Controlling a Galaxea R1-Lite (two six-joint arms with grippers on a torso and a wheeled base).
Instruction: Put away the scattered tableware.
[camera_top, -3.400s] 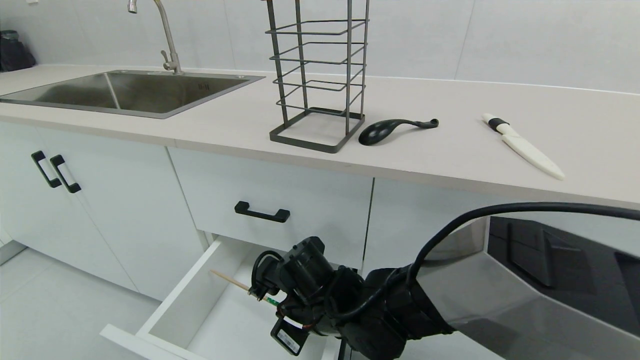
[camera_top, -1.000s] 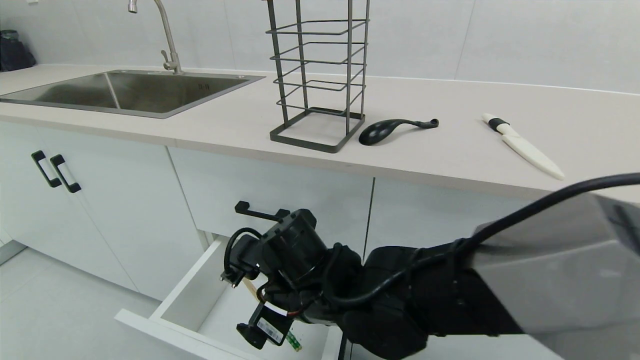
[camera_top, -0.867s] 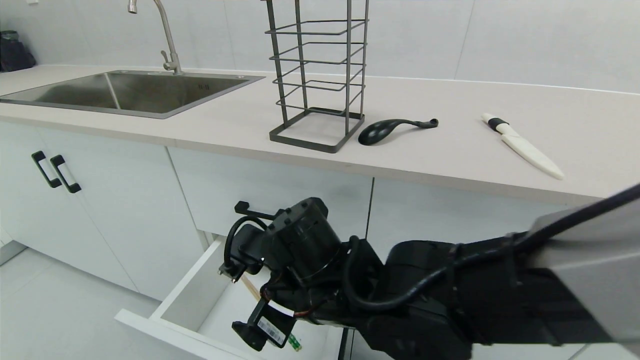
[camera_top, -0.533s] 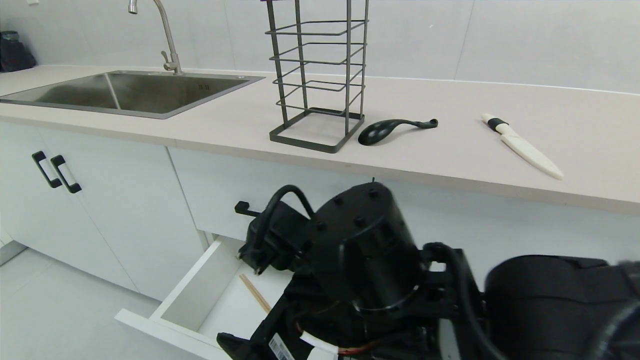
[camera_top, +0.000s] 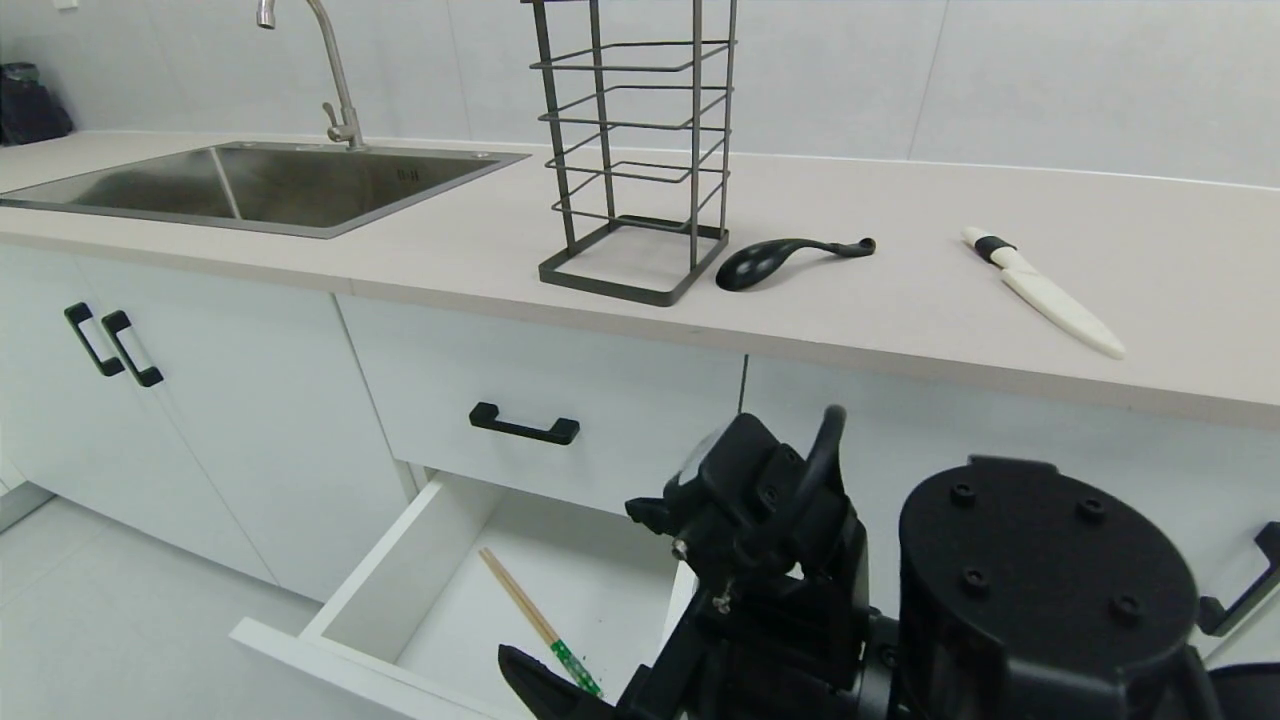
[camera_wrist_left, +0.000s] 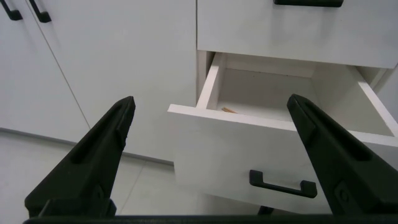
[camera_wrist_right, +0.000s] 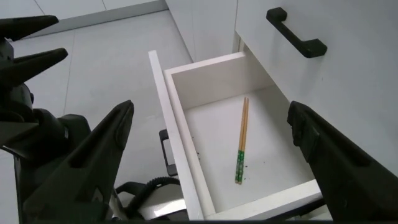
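While the counter (camera_top: 900, 310) sits above the open drawer (camera_top: 400, 560), the right gripper (camera_wrist_right: 208, 115), spread empty over that drawer, looks nearer than the left gripper (camera_wrist_left: 210, 102), also spread, to the knife (camera_top: 1045, 295) and spoon (camera_top: 770, 262) up there; chopsticks (camera_top: 535, 620) lie inside the drawer.

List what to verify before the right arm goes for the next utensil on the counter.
1. Chopsticks stowed: ok, they lie flat on the drawer floor.
2. Right gripper free: ok, open and empty, above the drawer.
3. Left gripper free: ok, open and empty.
4. Drawer ready for more: ok, pulled out, with bare floor beside the chopsticks.
5. Spoon free to grasp: cannot tell; it lies on the counter close to the rack base, which may crowd the fingers.
6. Knife free to grasp: ok, nothing lies near it.
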